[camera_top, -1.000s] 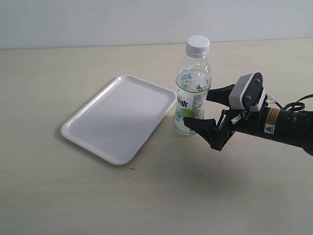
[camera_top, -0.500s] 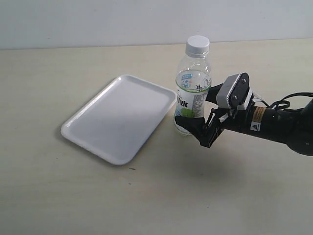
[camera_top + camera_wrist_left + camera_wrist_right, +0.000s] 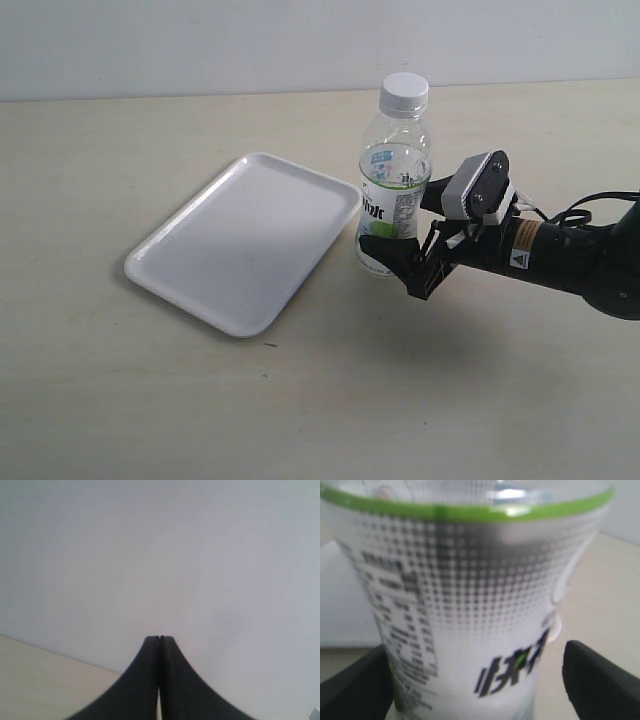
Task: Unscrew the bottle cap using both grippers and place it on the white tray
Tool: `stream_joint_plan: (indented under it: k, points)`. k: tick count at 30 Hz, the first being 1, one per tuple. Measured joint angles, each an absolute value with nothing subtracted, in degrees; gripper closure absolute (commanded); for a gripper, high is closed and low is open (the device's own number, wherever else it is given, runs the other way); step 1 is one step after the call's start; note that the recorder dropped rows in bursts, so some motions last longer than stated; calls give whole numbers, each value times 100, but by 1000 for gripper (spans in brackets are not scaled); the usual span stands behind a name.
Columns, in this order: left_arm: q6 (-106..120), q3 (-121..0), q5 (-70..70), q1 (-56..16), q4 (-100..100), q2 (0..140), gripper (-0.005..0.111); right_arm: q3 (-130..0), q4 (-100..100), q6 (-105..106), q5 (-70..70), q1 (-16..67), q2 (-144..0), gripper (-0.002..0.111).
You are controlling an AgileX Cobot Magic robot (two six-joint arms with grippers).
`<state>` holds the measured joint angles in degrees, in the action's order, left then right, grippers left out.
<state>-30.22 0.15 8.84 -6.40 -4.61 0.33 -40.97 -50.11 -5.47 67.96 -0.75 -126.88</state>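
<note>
We see the clear plastic drink bottle (image 3: 392,165) with its white, blue and green label standing upright on the beige table (image 3: 300,400). It is just beside the right edge of the flat rectangular white plastic tray (image 3: 230,245), which lies to its left. The small round white ribbed screw cap (image 3: 404,92) sits on the neck of the bottle.

The black right gripper (image 3: 397,218), with a white-grey block on it, reaches in low from the right. Its fingers (image 3: 600,685) are apart, one on the near side and one on the far side of the labelled lower part of the bottle. In the right wrist view a narrow gap shows beside one finger, so the bottle is not clamped.

The black left gripper (image 3: 159,638) has its fingers pressed together on nothing, in front of a plain pale wall (image 3: 160,555).
</note>
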Motion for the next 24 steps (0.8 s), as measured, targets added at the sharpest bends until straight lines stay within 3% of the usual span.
stream_joint_plan:
  k: [7, 19, 21, 24]
  points:
    - [-3022, 15, 884, -640, -461, 33, 107, -4097, -5011, -559, 6808, -75, -12688, 28]
    - [-2724, 15, 884, -640, -461, 33, 107, -4097, -5010, -886, 6830, -72, -12688, 101]
    - [-2724, 15, 884, -640, -461, 33, 107, -4097, -5010, -886, 6830, -72, -12688, 107]
    - [-2724, 15, 909, -640, -461, 33, 107, -4097, -5010, -860, 6830, -72, -12688, 108]
